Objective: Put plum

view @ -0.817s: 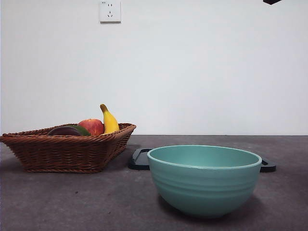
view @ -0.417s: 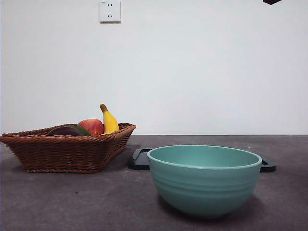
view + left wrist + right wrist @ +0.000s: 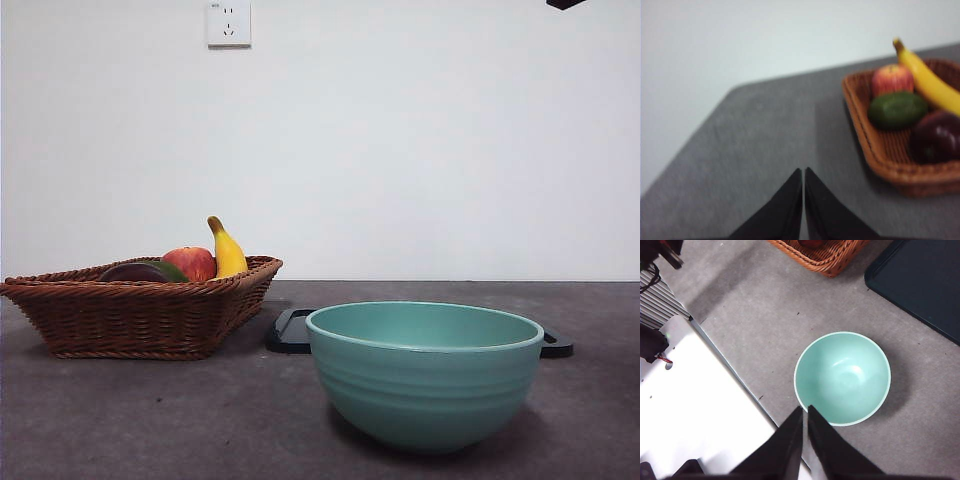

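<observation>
Wicker basket [image 3: 140,315] at far left holds the plum [image 3: 936,137] beside the apple [image 3: 190,263]; nothing picked yet. Our left gripper [image 3: 803,175] and right gripper [image 3: 804,412] both hang with jaws pressed together, empty. We judge grasp, carry and drop into the bowl [image 3: 425,372] all remain.

A staged robot test bench in a lab-like room

A grey felt-like table top [image 3: 150,420] stands against a bare white wall [image 3: 420,140] bearing only one wall socket [image 3: 228,23]. The props are few and set out neatly: a wicker basket [image 3: 140,315] of fruit, a teal bowl [image 3: 425,375], and a dark flat tray [image 3: 920,285]. In the right wrist view, a white panel [image 3: 695,410] with screw holes borders the table edge, with ribbed grey hardware [image 3: 657,302] and loose wiring [image 3: 662,360] beside it, as on an experimental rig.
</observation>
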Controlling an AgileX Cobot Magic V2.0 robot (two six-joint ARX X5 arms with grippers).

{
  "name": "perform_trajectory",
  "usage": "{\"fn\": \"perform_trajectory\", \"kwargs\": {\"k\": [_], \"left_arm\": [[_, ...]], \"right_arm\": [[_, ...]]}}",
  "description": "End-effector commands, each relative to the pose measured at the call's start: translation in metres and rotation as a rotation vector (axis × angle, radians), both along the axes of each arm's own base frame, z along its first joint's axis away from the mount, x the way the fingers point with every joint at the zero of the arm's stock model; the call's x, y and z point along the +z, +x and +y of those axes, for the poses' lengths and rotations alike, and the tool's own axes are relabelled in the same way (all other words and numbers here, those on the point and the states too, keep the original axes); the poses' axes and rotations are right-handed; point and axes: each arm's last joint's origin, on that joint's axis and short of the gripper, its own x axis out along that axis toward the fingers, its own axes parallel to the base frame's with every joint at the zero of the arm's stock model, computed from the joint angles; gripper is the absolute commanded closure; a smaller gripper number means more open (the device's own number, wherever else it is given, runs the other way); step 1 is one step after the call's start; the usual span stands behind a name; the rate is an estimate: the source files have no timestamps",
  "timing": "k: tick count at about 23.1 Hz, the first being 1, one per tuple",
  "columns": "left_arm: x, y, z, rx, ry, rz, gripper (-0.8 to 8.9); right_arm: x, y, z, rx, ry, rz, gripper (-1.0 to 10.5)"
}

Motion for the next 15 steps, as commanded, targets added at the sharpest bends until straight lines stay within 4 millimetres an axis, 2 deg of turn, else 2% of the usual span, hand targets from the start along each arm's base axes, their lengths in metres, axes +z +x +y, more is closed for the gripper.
{"fn": "perform_trajectory", "kwargs": {"k": [1, 15], "left_arm": [[-0.0115, 0.0003, 0.0002, 0.006, -0.02, 0.065, 8.07], [-0.0125, 0.0001, 0.0001, 0.008, -0.039, 0.075, 8.07]], "right_arm": [[0.0053, 0.0005, 0.0015, 0.015, 0.01, -0.025, 9.4], [0.0053, 0.0005, 0.0015, 0.015, 0.01, -0.025, 9.4]]}}
